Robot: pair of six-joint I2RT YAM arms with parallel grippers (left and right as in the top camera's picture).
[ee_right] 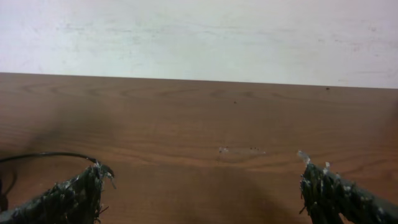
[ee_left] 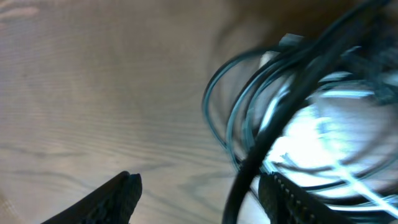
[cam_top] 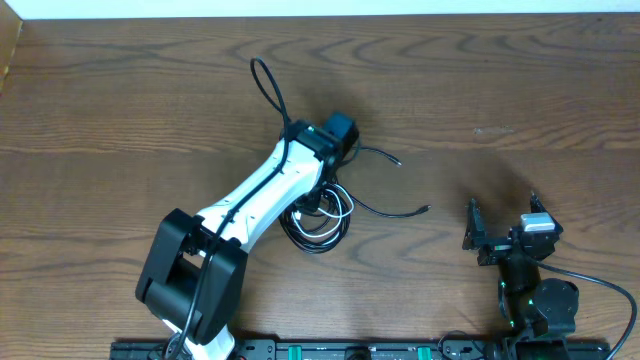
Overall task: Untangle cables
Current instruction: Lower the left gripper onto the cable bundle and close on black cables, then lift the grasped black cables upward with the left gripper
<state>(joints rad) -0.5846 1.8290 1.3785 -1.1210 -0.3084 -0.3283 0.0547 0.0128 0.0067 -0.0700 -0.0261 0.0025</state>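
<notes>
Closest to the overhead lens is the left arm (cam_top: 250, 195), its white and black links reaching from the near edge out to the middle of the table (cam_top: 100, 100). Its wrist hangs above the cables (cam_top: 318, 222), which lie in a loose coil just right of the forearm and partly under it. 1 white cable (cam_top: 343, 207) curls among the black ones in that coil. 2 thin black ends trail off to the right, the far end (cam_top: 398, 160) and the near end (cam_top: 424, 209), both lying flat on the wood. 1 black loop (cam_top: 266, 82) stands out beyond the wrist toward the far edge; I cannot tell whether it belongs to the arm or to the pile.

From the left wrist everything is blurred. I see the left gripper (ee_left: 199, 183) with its 2 fingers spread apart, so it is open. 1 black cord runs down between them, close to the finger on the right of that view; whether it touches I cannot tell. More cords arc across the right half over a white glare.

At the near right, well apart from the coil, the right gripper (cam_top: 503, 215) has its jaws spread wide with only bare wood between them. Its own camera shows the white wall (ee_right: 199, 31) beyond the table
</notes>
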